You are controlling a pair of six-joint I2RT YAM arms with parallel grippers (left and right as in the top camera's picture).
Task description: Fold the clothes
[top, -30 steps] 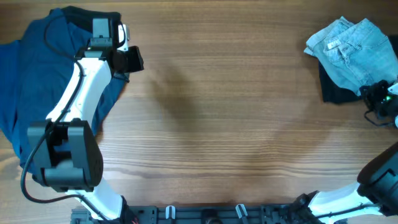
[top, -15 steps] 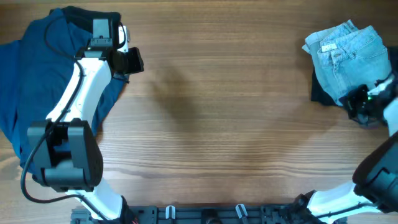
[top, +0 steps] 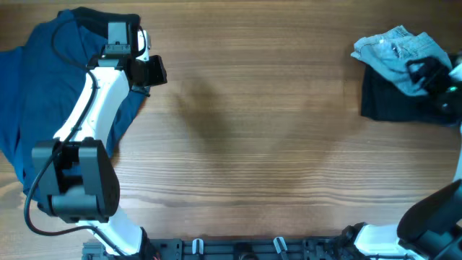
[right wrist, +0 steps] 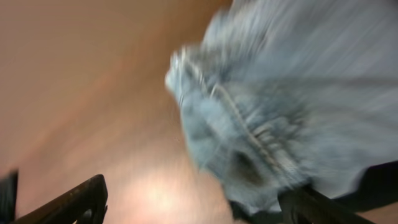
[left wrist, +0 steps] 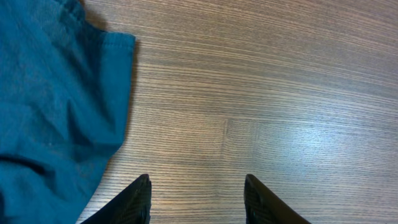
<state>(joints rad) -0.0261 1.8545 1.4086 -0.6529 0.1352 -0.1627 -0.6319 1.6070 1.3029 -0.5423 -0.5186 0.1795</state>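
Note:
The light-blue denim shorts (top: 395,48) lie crumpled at the far right of the table, partly on a black garment (top: 386,100). My right gripper (top: 424,72) hovers at the shorts' right side. In the blurred right wrist view its jaws (right wrist: 199,205) stand wide open, with the shorts (right wrist: 267,106) ahead by the right finger (right wrist: 317,208) and not gripped. A dark blue garment (top: 43,94) lies at the far left. My left gripper (top: 150,70) is at its right edge, open over bare wood (left wrist: 198,196), beside the blue cloth (left wrist: 56,106).
The wooden table (top: 253,130) stretches between the two piles. The left arm (top: 94,108) lies over the blue garment. A rail with clips (top: 238,249) runs along the front edge.
My right gripper moved up and toward the back of the table with the denim shorts, then opened and let go. The shorts now sit bunched smaller. The left arm has not moved.

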